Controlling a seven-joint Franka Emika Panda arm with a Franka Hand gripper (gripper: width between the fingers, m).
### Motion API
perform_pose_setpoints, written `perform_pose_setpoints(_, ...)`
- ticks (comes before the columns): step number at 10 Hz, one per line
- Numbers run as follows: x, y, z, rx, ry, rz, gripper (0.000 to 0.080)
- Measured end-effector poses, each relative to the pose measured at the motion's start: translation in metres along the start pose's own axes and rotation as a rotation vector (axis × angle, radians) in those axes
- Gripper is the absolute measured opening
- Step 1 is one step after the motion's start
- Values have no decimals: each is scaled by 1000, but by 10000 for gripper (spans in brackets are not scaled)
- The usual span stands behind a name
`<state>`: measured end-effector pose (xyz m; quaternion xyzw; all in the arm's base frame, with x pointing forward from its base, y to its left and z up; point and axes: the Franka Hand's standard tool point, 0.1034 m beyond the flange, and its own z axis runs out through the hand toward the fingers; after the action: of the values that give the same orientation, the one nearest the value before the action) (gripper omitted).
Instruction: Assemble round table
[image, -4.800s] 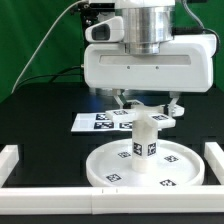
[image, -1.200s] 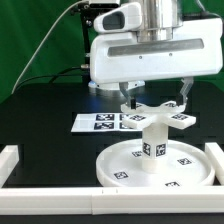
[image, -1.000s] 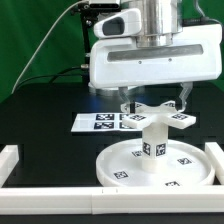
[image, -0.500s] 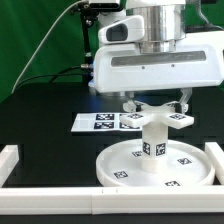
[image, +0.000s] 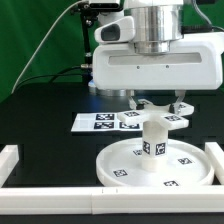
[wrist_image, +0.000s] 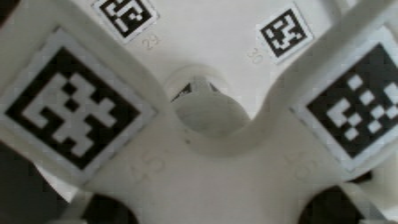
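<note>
The round disc (image: 112, 170) lies rim up on the black table. The short thick leg (image: 154, 146) stands upright at its middle. A white cross-shaped piece (image: 160, 118) with tags sits on top of the leg. My gripper (image: 157, 104) hangs straight over that piece, its two fingers apart at either side of the hub, tips level with its top. In the wrist view the cross-shaped piece (wrist_image: 196, 160) fills the picture, with the round leg showing below, in the notch between two arms. My gripper (wrist_image: 214, 206) shows only fingertips (wrist_image: 64, 206) at the corners, with their black pads against the piece.
The marker board (image: 98, 122) lies flat behind the disc, at the exterior view's left. White rails stand along the front (image: 50, 186), the left (image: 8, 160) and the right (image: 214, 156) of the work area. A green backdrop and cables are behind the arm.
Since the earliest frame the hand has stayed at about the same height over the leg, and the cross-shaped piece shows on top. In the last second the fingers have drawn inward.
</note>
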<state>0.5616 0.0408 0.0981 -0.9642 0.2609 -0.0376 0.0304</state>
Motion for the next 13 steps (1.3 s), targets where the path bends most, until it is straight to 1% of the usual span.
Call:
perform_pose_setpoints(2,1,0,0,1,3,315,439)
perform_pose_setpoints(6,2,0,0,25,-17,833,440)
perform_pose_setpoints(8,2,0,0,24,-16,952,440)
perform_pose_setpoints(9,2,1,0,25,-17,968,440)
perform_pose_setpoints(10,1,0,0,24,-17,959,513)
perform_pose_setpoints(11,1,0,0,24,-17,949,607)
perform_pose_setpoints(12,1,0,-1,22,-21,906,607)
perform_pose_setpoints(13,3,-2,-10,25,-38,871,642)
